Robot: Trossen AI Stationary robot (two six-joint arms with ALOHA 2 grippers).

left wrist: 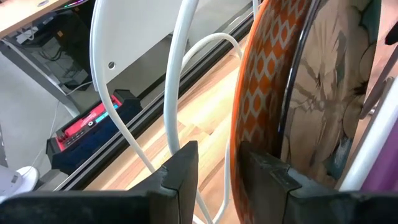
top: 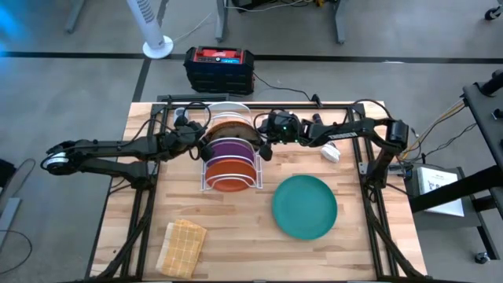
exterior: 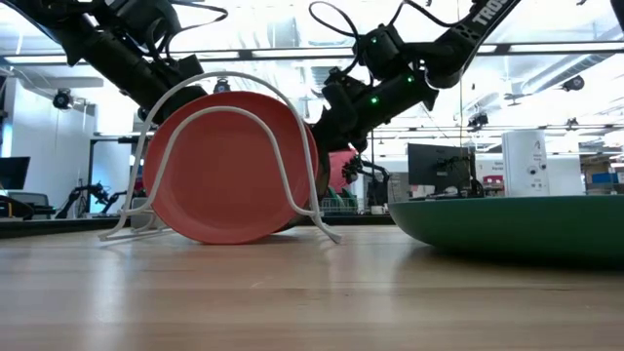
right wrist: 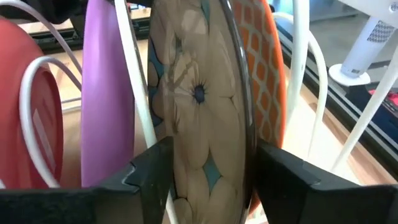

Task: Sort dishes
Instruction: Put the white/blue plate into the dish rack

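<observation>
A white wire rack stands at the table's middle and holds several plates on edge. From near to far they are plain orange, purple, flower-patterned glass and orange-patterned. My left gripper is at the rack's left side, open, with the orange-patterned plate's rim and a rack wire between its fingers. My right gripper is at the rack's right side, open, with a finger on either side of the glass plate's rim. The teal plate lies flat on the table, right of the rack. My left gripper comes level from the table's left at the orange-patterned plate's rim. A gap shows beside one finger, and I cannot tell whether the other finger touches the rim. My right gripper comes level from the table's right at the glass plate's rim. The plate fills the space between the fingers, and I cannot tell whether they touch it.
A tan woven cloth lies at the near left of the table. A black and red box sits on the floor beyond the far edge. Bare wood shows along the near edge between the cloth and the teal plate.
</observation>
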